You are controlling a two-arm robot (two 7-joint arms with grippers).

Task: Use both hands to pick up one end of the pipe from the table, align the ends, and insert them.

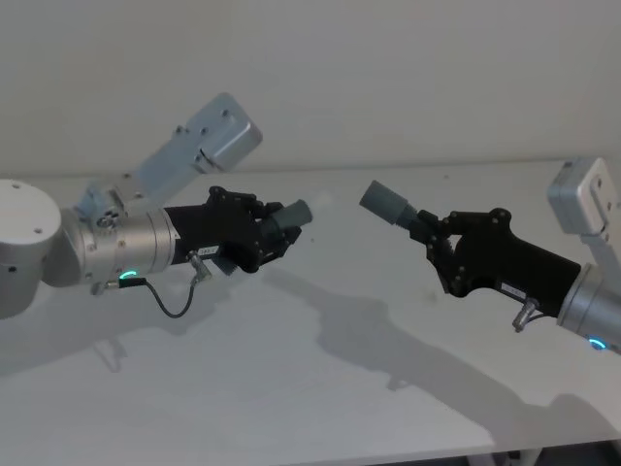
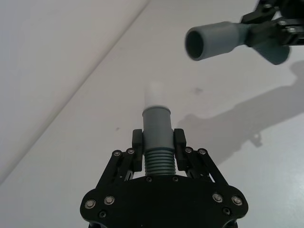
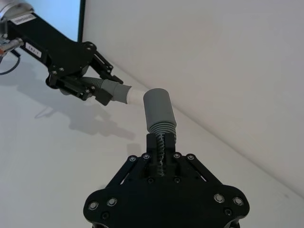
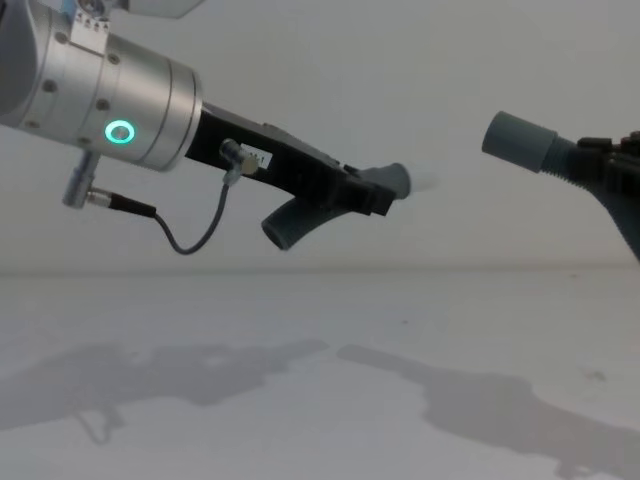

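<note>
Both pipe pieces are held in the air above the table (image 1: 291, 398). My left gripper (image 1: 275, 236) is shut on one corrugated piece (image 2: 157, 159). Its grey cuff (image 2: 156, 124) and white spigot tip (image 2: 156, 94) stick out past the fingers (image 2: 137, 142), and its other bent end (image 4: 288, 226) hangs below. My right gripper (image 1: 430, 231) is shut on the second piece, just behind its hollow socket cuff (image 1: 386, 202). The socket (image 2: 211, 42) faces the spigot across a short gap. Seen in the right wrist view, the spigot (image 3: 134, 96) sits close beside the socket (image 3: 158, 106), slightly off its axis.
A thin black cable with a metal plug (image 1: 178, 303) loops under my left arm (image 4: 120, 95). The grey wall (image 1: 388, 78) rises behind the table's far edge. The arms' shadows (image 1: 388, 340) fall on the bare surface below.
</note>
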